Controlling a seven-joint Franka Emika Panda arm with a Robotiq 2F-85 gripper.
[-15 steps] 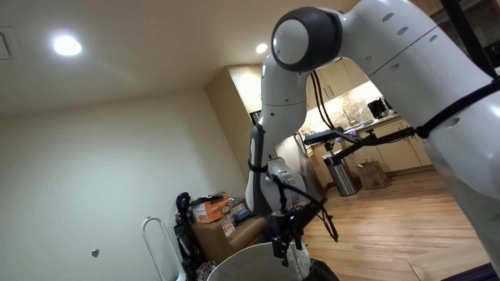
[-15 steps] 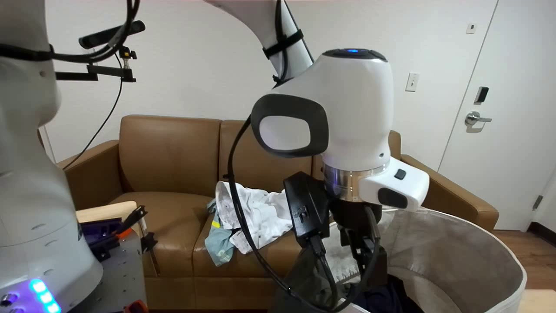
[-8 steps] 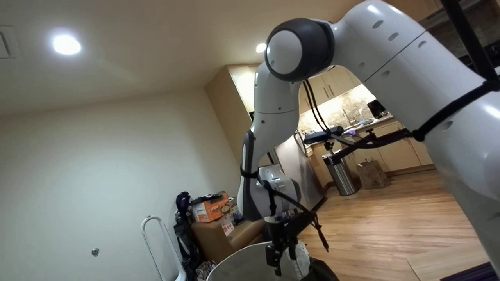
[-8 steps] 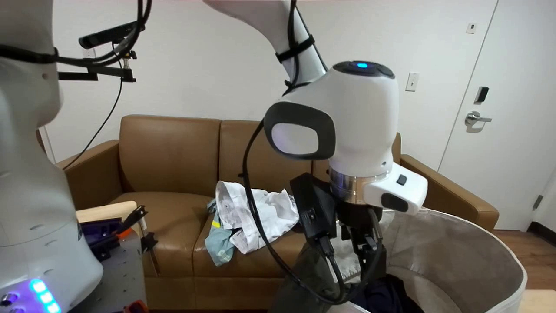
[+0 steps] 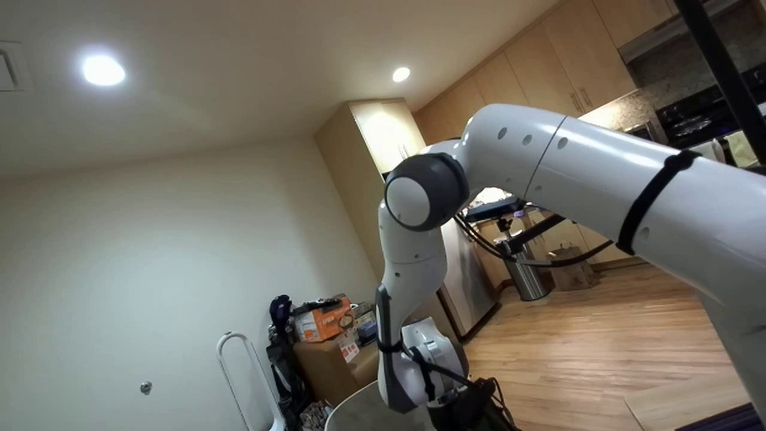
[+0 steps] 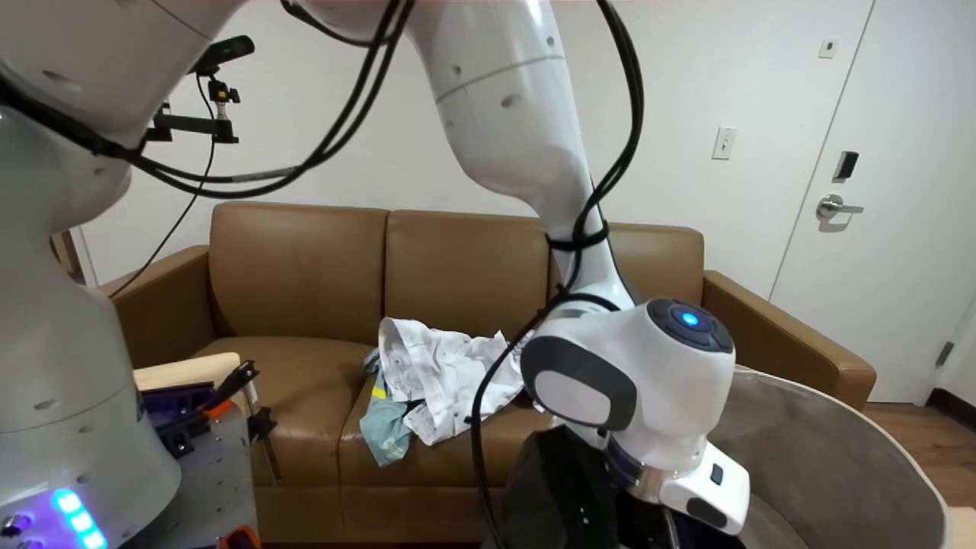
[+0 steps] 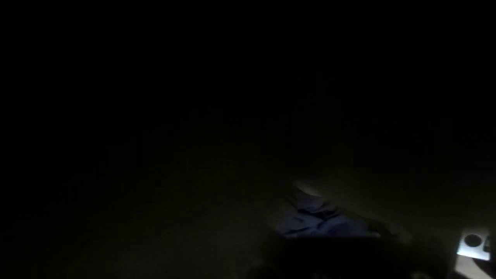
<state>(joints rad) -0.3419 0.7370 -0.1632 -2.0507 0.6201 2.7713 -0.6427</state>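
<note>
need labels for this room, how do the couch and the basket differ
Colour: the couch is brown; the basket is greyish beige.
Shape: the couch has a straight-topped back and blocky armrests; the basket has a curved rim and an open top.
Size: the couch is wider than the basket.
Shared: in an exterior view, the robot arm partly hides both.

Glossy white arm (image 5: 598, 179), dark-ringed joint (image 5: 441, 187), black cables (image 6: 635, 91), blue lights (image 6: 78, 521).

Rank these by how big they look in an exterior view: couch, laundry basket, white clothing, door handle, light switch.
Largest to smallest:
Couch
Laundry basket, cut off by the frame
White clothing
Door handle and light switch: too alike to rank
</note>
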